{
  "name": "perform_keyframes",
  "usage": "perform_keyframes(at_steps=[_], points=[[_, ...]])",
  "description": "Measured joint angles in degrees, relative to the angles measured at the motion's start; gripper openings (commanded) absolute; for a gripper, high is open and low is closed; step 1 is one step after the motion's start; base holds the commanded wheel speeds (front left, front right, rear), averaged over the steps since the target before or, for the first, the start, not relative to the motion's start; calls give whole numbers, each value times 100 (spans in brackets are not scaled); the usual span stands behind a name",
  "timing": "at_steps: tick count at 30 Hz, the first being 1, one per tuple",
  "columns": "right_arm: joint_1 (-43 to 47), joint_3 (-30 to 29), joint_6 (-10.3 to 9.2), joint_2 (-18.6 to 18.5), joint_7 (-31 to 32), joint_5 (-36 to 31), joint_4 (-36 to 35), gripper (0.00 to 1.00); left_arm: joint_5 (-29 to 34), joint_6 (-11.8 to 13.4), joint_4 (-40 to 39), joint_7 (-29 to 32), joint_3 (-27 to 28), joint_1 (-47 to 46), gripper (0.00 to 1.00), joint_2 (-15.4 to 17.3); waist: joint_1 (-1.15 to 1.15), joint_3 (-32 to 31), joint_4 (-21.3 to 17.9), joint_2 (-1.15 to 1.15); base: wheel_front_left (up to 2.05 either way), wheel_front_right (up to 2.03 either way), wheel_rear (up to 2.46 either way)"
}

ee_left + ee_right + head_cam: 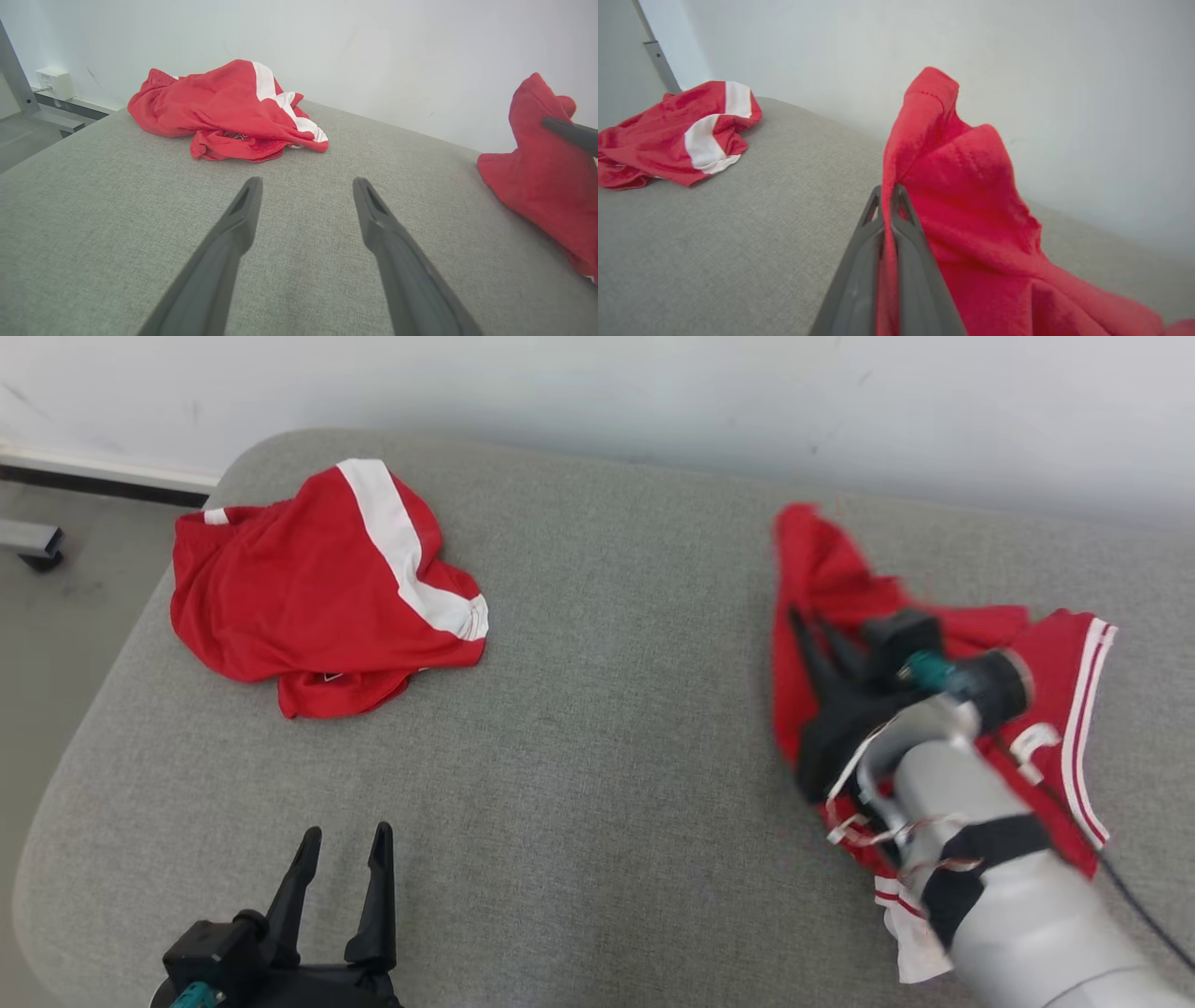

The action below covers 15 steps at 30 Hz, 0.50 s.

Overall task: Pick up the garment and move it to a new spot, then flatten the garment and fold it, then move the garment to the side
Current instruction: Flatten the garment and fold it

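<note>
Grey cushion (597,728) runs along under a white wall (653,392), and everything rests on it. At the cushion's right end the right gripper (887,196) is pinched tight on a fold of the red garment (1060,672). The fold peaks upward while the rest trails on the cushion, a hold I'd judge is meant for spreading it out. At the cushion's near edge, left of centre, the left gripper (346,833) hovers with jaws spread wide, holding nothing, probably waiting to help flatten. Toward the cushion's far left corner lies a second crumpled red shirt (308,588) with a white band. That pile limits how far left the garment can go.
</note>
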Motion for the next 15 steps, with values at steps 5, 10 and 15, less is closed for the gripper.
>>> perform_keyframes(at_steps=[5,10,15], points=[[471,710,0,108,-44,261,-591,0,29,1,-4,0,-2,88,100,-1,0,-155,-44,0,0,0,0],[1097,1639,0,135,-63,556,-1216,0,45,0,-18,0,-10,187,100,-1,0,-294,-44,0,0,0,0],[1533,2150,0,172,-65,996,-1403,74,51,1,-49,0,57,313,100,0,0,-378,-34,0,0,0,0]])
